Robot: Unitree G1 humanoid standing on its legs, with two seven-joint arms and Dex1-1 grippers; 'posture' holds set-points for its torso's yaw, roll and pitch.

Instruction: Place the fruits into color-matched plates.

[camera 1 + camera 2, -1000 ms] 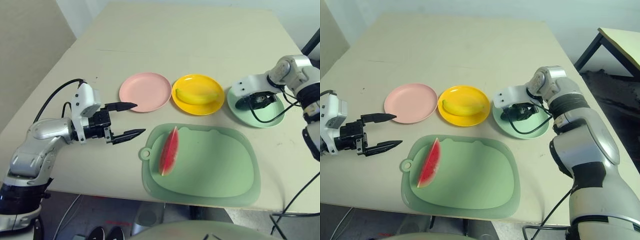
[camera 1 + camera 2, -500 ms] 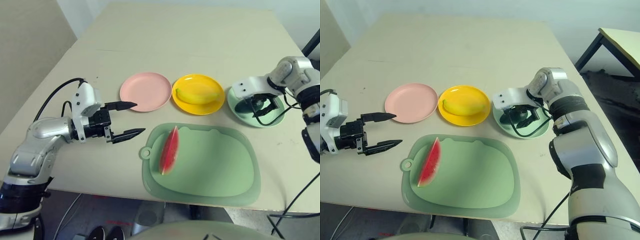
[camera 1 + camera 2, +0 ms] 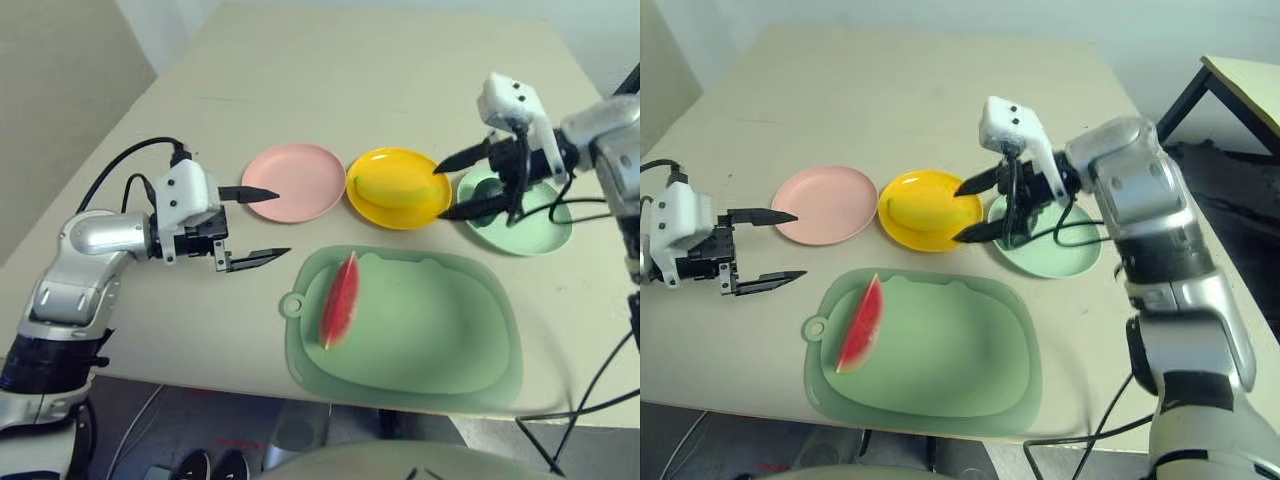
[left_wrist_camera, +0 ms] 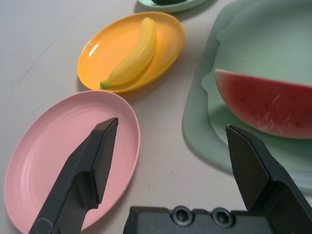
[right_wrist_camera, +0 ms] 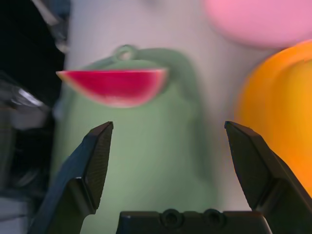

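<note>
Your left gripper (image 3: 262,224) and right gripper (image 3: 463,184) both stand spread wide, empty, touching nothing; watermelon wedge (image 3: 338,300) lies on the mat (image 3: 440,330).

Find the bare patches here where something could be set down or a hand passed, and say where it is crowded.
Free: the pink plate; the table beyond the three plates; the pale green mat beside the watermelon wedge. Crowded: the yellow plate holds the banana; the right tool, open, hangs by the mint plate; the open left tool guards the mat's far-left corner.
</note>
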